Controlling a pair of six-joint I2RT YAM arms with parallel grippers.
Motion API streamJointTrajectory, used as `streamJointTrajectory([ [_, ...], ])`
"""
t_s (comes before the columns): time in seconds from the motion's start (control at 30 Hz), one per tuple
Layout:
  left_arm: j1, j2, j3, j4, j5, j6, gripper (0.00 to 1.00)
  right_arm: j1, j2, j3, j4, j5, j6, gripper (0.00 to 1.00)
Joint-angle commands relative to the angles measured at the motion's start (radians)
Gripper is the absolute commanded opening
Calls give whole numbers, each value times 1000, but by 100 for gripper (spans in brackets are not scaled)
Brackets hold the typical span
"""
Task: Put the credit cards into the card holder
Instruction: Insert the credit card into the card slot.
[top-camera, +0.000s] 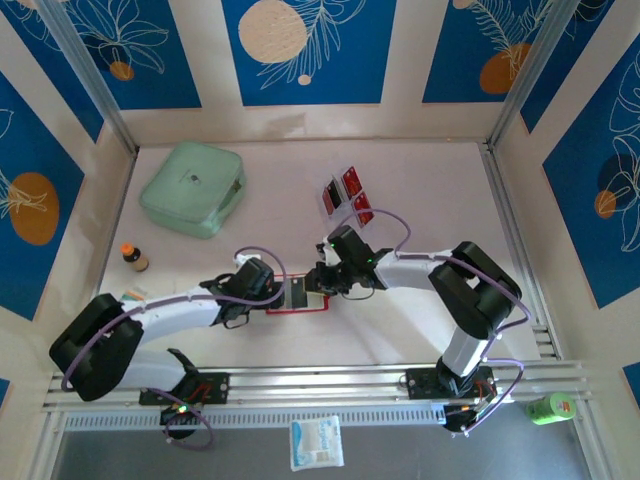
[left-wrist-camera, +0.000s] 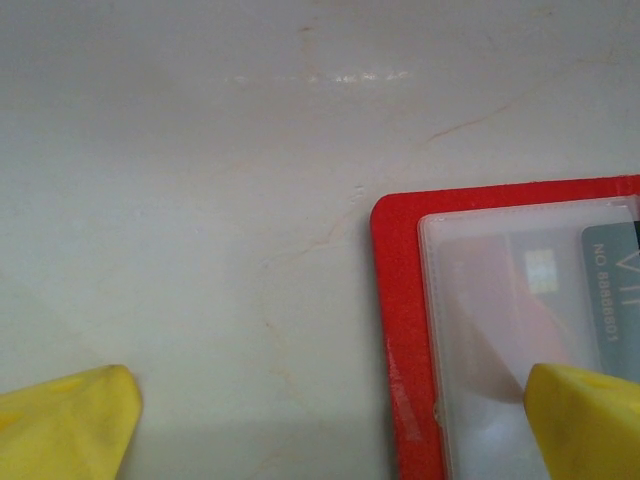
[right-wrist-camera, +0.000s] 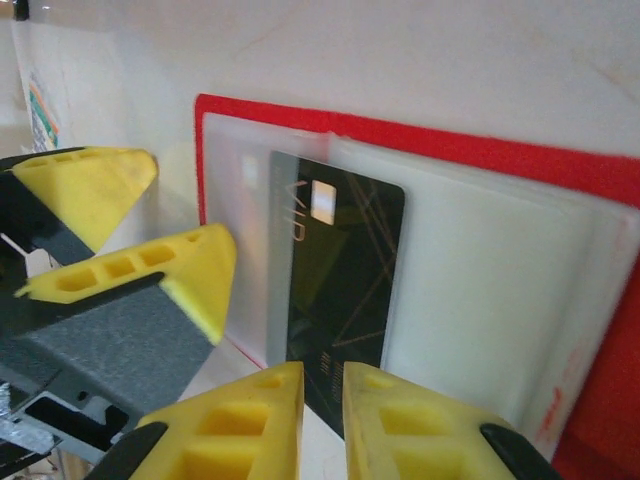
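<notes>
Card holder (top-camera: 292, 310) lies open and flat on the table (top-camera: 400, 335), near centre, between both grippers. I record the left gripper (left-wrist-camera: 330, 400) with jaws wide apart: one fingertip (left-wrist-camera: 585, 420) rests on the holder's clear pocket, the other sits over bare table beside it. Right gripper (right-wrist-camera: 322, 400) has jaws almost together, closing on the near edge of a dark credit card (right-wrist-camera: 345, 270). That card lies across the translucent pockets, one long edge under a pocket layer. Other red credit cards (top-camera: 350, 190) stand grouped just beyond the right gripper. Mint-green case (top-camera: 192, 188) sits far left.
</notes>
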Motion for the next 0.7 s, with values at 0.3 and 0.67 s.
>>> streamJointTrajectory([
  [0.3,-2,-50,-55,-87,-47,-30,100,26,65,125,-132,12,-74,6],
  [0.67,-1,-23,-62,-58,-36,-35,100,78,153,223,-274,83,-101,0],
])
